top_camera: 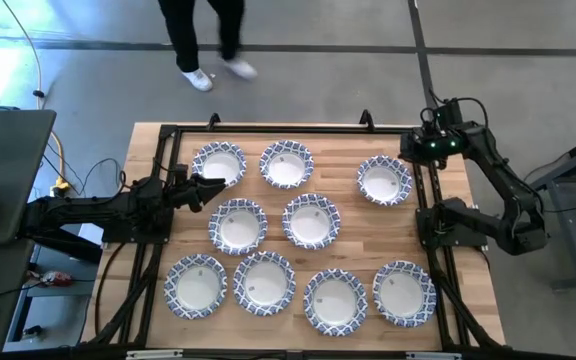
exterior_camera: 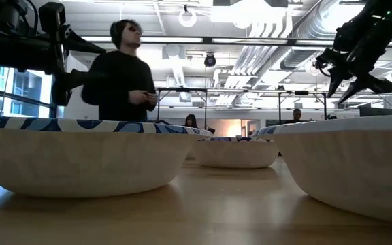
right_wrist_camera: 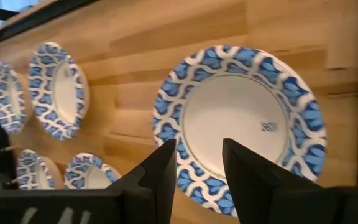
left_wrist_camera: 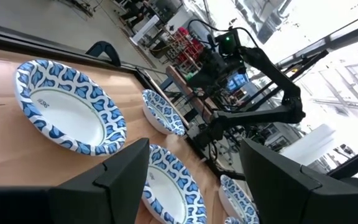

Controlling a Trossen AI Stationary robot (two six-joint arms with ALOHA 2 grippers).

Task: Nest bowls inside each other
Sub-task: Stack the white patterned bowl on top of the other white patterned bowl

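Nine blue-and-white rimmed bowls sit singly on their bases on the wooden table: three along the far side (top_camera: 218, 163) (top_camera: 286, 164) (top_camera: 384, 181), two in the middle (top_camera: 237, 225) (top_camera: 311, 220), and several along the near edge, such as (top_camera: 263, 283). My left gripper (top_camera: 206, 190) (left_wrist_camera: 194, 155) hovers open above the table, just left of the far-left bowl (left_wrist_camera: 70, 115). My right gripper (top_camera: 411, 150) (right_wrist_camera: 199, 152) is open and held high (exterior_camera: 342, 78) beside the far-right bowl (right_wrist_camera: 244, 124), pointing down at it.
A black metal frame (top_camera: 158, 180) runs around the table's edges and carries both arm bases. A person (exterior_camera: 121, 75) stands beyond the far edge (top_camera: 203, 50). Bare wood shows between the far-middle and far-right bowls (top_camera: 336, 160).
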